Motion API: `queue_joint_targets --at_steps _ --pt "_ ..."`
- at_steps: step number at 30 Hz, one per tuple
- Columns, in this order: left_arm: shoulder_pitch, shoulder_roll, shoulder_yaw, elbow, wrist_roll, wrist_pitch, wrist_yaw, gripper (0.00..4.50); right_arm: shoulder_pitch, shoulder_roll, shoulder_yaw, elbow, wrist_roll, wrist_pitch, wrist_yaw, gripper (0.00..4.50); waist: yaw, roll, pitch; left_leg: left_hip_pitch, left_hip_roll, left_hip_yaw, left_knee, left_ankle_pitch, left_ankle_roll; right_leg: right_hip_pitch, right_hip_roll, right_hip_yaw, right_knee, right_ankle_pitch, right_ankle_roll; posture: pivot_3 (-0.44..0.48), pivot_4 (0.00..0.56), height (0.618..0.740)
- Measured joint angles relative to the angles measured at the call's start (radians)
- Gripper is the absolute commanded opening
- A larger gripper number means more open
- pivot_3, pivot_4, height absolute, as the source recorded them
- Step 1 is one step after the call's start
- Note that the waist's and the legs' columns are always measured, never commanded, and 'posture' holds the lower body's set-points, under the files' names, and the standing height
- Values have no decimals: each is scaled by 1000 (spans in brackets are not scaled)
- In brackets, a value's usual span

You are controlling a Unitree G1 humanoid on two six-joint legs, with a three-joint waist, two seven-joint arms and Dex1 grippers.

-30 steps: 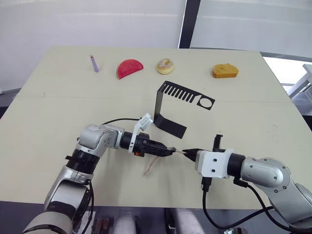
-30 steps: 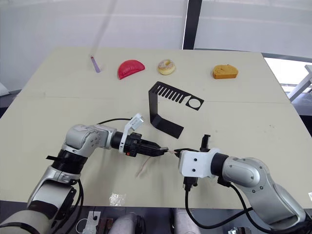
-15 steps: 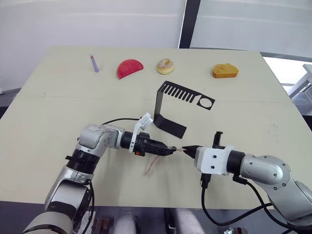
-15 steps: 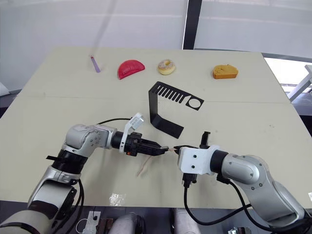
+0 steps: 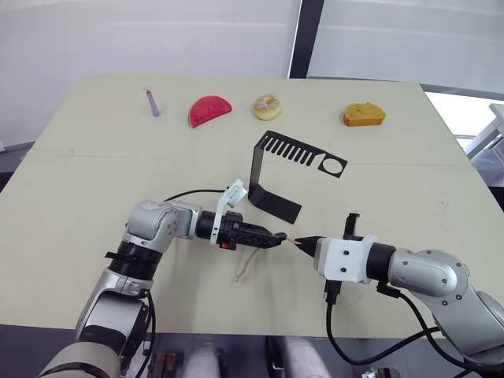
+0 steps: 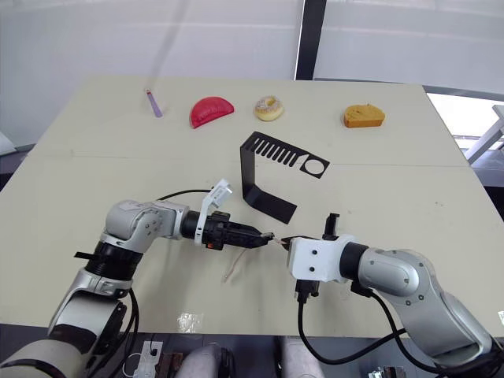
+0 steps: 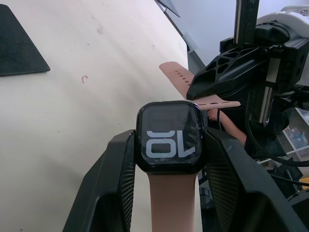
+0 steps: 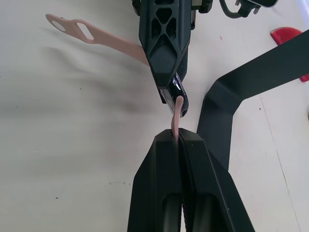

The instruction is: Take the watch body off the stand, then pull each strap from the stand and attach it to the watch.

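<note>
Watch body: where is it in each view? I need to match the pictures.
Left eye: watch body, at left tool tip, table centre.
Right eye: same spot.
Left wrist: between fingers, centre.
Right wrist: edge-on above right fingers.
Shared landmark: stand.

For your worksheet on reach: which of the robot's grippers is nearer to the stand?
Left. The left gripper sits just in front of the stand base, holding the watch body; the right gripper is a little further off, toward the robot's right.
</note>
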Motion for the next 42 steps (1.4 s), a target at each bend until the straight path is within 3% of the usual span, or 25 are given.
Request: queue_joint_targets --at_steps 42 --pt "1 -25 17 -34 -3 22 21 1590 -44 1 32 25 -33 47 1 0 -1 0 0 0 0 0 0 0 0 0 0 0 0 0 0 0 150 737"
